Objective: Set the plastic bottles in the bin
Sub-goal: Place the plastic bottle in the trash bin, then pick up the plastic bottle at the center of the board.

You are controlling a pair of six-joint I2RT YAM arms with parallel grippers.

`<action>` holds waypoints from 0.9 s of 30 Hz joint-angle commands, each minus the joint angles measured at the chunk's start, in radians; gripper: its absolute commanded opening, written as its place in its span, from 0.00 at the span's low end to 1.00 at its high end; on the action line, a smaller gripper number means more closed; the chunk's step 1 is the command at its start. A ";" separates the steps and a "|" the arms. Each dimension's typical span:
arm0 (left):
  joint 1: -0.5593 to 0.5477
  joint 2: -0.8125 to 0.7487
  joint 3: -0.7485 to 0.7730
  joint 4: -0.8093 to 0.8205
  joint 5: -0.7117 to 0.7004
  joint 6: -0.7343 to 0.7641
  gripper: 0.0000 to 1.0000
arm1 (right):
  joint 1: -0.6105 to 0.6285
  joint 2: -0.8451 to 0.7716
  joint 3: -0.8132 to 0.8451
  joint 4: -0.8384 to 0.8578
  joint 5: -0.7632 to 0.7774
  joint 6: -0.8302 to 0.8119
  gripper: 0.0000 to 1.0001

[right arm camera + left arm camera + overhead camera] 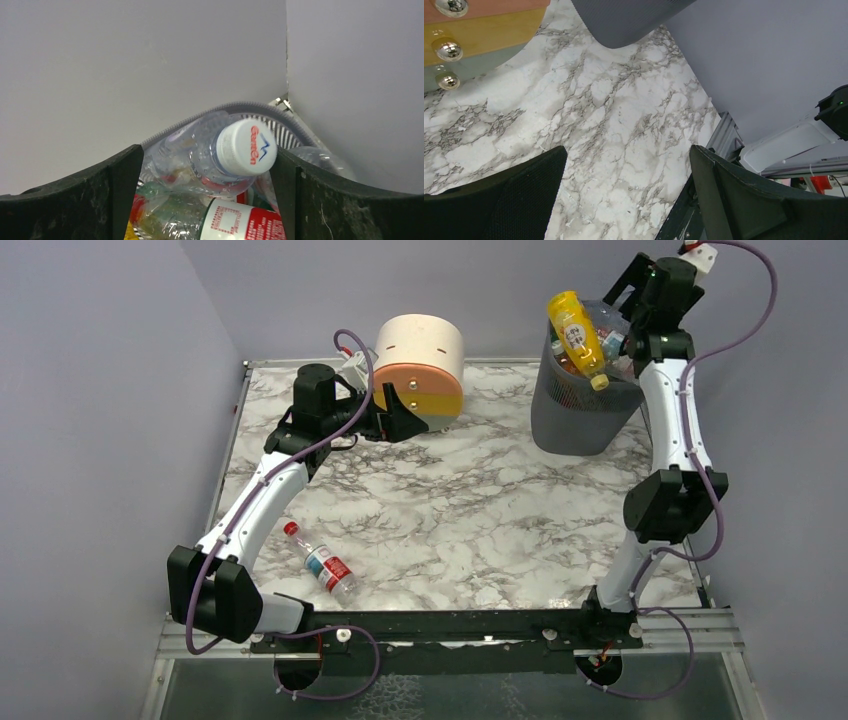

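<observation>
Right gripper [206, 152] is hanging with jaws spread, gripping nothing, directly over the tall dark grey mesh bin [575, 425]. The bin is heaped with plastic bottles [190, 160]. A yellow bottle [578, 338] is poking above its rim, neck downward.

Left gripper [627, 150] is hovering likewise spread and empty, well apart from the bin.

Judging the task nearly done. One clear red-capped bottle [320, 562] is lying on the marble table [480, 510] far from the bin. Its long axis is flat, roughly broadside to the bin, cap toward the back wall.
</observation>
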 commanded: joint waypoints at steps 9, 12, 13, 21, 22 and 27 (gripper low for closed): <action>0.009 -0.035 0.002 -0.044 -0.032 -0.002 0.99 | -0.059 -0.156 0.107 -0.055 -0.068 0.034 0.97; 0.012 -0.041 0.013 -0.084 -0.066 -0.001 0.99 | -0.059 -0.193 0.100 -0.065 -0.124 0.040 0.97; 0.015 -0.042 0.019 -0.104 -0.080 0.000 0.99 | -0.058 -0.201 0.103 -0.074 -0.150 0.045 0.97; 0.036 -0.093 0.034 -0.290 -0.234 -0.041 0.99 | -0.058 -0.304 0.010 -0.144 -0.440 0.075 0.97; 0.035 -0.104 0.035 -0.322 -0.272 -0.052 0.99 | -0.058 -0.328 -0.031 -0.130 -0.494 0.081 0.99; 0.036 -0.141 0.034 -0.513 -0.431 -0.123 0.99 | -0.032 -0.436 -0.208 -0.094 -0.677 0.098 1.00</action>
